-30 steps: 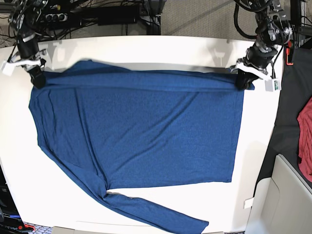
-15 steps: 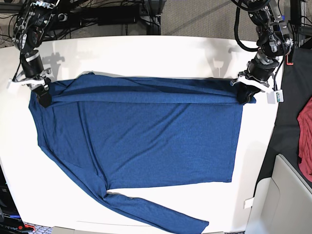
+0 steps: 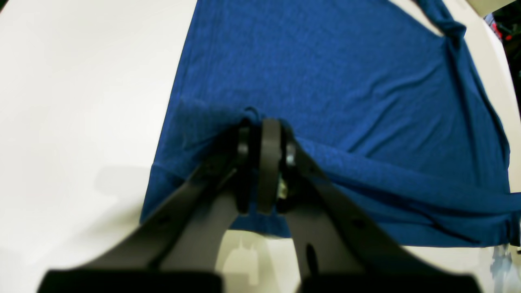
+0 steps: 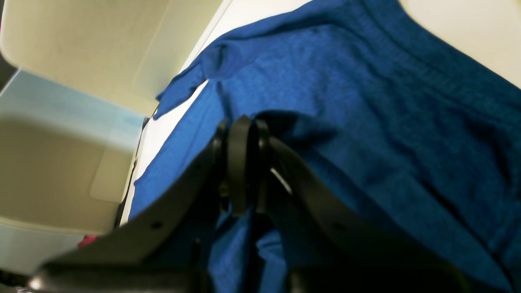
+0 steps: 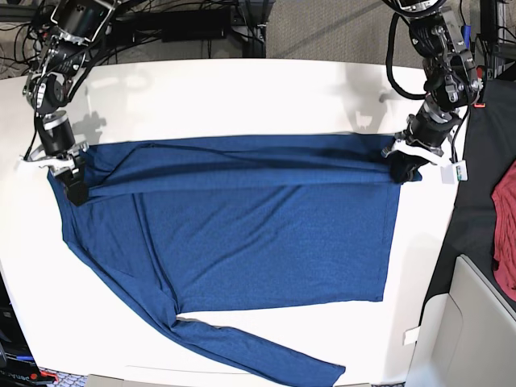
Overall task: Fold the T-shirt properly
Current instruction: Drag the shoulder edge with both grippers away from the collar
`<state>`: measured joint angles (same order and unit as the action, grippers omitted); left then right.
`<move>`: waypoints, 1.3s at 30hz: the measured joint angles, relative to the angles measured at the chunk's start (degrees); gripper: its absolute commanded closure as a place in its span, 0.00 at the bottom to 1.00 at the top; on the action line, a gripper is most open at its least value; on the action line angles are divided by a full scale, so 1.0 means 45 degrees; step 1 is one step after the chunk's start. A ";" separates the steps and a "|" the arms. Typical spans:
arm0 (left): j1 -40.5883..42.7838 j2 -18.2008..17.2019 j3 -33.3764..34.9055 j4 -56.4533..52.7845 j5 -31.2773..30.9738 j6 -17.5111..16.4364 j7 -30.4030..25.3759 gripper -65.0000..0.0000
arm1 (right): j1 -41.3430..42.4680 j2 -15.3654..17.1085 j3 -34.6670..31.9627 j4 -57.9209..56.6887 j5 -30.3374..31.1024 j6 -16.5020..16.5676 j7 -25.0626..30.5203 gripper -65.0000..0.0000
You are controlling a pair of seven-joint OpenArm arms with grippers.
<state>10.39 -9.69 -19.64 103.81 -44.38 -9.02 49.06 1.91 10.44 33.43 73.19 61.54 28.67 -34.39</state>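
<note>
The left claw and right claw, each clamped on the far edge of the shirt spread across the surface, are mid-fold; next, let go of that edge.

Blue T-shirt, top edge folded

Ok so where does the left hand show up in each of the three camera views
Base: left hand at right, pinching the T-shirt edge.
Left wrist: lower centre, shut on a blue bunch.
Right wrist: not in it.
Shared landmark: the taut folded band of fabric.
</note>
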 measured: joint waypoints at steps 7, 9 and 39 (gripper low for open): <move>-0.0087 0.0005 0.0000 -0.0588 0.0024 0.0034 0.0005 1.00 | 0.0476 -0.0019 0.0015 -0.0641 -0.0015 -0.0029 0.0015 0.99; -0.0092 0.0005 0.0000 -0.0787 0.0000 0.0034 0.0000 0.97 | 0.0491 -0.0044 0.0019 -0.0699 -0.0010 -0.0029 0.0019 0.99; 0.1214 0.0355 -0.0083 0.1394 -0.0010 0.0092 0.1710 0.65 | -0.2569 -0.0185 0.1020 0.0787 0.2866 0.0068 0.0092 0.73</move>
<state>15.86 -8.10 -20.01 110.08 -44.42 -8.60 56.75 -9.65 9.61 38.02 76.73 74.43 28.97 -33.98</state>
